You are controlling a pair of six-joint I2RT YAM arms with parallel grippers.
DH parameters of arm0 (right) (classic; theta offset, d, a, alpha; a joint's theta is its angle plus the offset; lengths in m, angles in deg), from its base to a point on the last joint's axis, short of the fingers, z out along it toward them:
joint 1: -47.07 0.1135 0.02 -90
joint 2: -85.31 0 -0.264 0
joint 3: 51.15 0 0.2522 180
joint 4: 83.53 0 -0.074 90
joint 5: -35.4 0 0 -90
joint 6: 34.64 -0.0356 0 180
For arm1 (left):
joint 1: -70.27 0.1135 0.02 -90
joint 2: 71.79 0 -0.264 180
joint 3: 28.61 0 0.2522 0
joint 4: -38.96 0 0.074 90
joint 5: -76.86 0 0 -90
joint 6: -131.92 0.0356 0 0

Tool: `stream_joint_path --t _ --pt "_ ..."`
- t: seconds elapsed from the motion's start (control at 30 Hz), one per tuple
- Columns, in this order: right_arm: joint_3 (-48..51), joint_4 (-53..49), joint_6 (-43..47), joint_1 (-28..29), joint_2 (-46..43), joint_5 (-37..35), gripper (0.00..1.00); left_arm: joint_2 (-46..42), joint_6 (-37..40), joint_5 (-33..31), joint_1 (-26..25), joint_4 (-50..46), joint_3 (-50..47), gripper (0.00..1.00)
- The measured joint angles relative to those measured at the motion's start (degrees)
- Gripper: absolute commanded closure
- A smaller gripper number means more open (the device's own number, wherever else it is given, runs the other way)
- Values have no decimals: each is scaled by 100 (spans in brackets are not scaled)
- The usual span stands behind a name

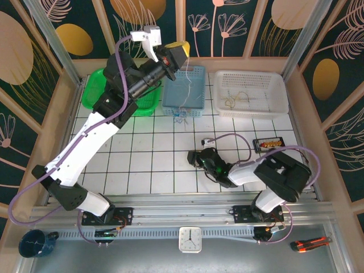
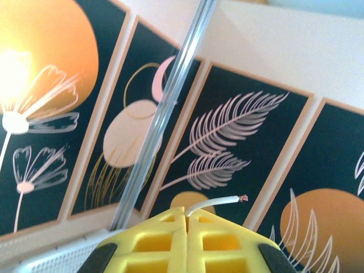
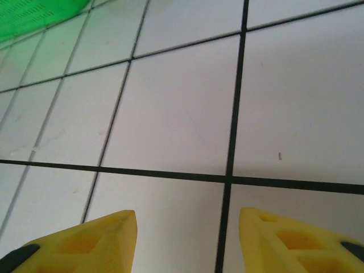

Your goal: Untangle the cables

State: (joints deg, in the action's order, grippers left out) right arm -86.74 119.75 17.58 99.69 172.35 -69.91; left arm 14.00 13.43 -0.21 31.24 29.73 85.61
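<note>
My left gripper (image 1: pixel 181 50) is raised high over the back of the table, its yellow fingers shut on a white cable (image 2: pixel 216 202). The cable's short end, with bare copper strands at its tip, sticks out past the fingertips of the left gripper (image 2: pixel 186 211). From there the white cable (image 1: pixel 184 85) hangs down across the blue basket (image 1: pixel 196 94) to a small blue tangle (image 1: pixel 181 119) at the basket's front edge. A yellowish-tan cable (image 1: pixel 236 100) lies coiled in the white basket (image 1: pixel 273 91). My right gripper (image 1: pixel 193 158) rests low over the white tiles, and the right gripper (image 3: pixel 187 222) is open with nothing between its fingers.
A green basket (image 1: pixel 96 94) stands at the back left, its edge (image 3: pixel 34 14) showing beyond my right fingers. A small black tray with orange parts (image 1: pixel 268 144) lies at the right. Wooden walls bound the tiled table (image 1: pixel 148 165).
</note>
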Motion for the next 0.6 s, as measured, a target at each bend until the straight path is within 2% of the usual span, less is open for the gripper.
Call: stream_joint_path --t 0.33,0.6 --pt "-835 -1836 647 -48 -2306 52 46 -199 -2 -13 0 144 -1460 100" --pt "-1884 -2951 1333 -223 -2907 337 43 -769 -144 42 0 872 -3060 100"
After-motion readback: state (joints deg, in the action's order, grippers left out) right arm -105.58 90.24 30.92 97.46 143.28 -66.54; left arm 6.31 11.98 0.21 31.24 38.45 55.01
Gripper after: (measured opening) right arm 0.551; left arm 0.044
